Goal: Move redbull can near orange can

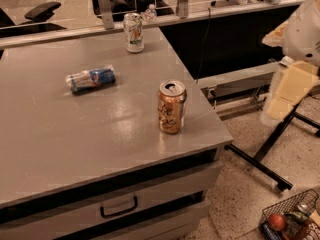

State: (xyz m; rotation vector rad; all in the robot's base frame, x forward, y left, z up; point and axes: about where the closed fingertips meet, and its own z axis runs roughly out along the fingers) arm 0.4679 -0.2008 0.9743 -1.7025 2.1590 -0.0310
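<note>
The redbull can (90,78) is seen lying on its side on the grey table (50,134), well left of and behind the orange can (171,107), which stands upright. The gripper (289,91) is held off the table, far right of the orange can; it is open.

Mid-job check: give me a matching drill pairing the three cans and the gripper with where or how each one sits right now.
Things:
1. redbull can
2. orange can
3. white-and-green can
4. gripper

Places or states:
A. upright at the far edge of the table
B. off the table, out to the right
C. lying on its side
D. upright near the front right corner

Pairs: 1-C, 2-D, 3-A, 4-B
</note>
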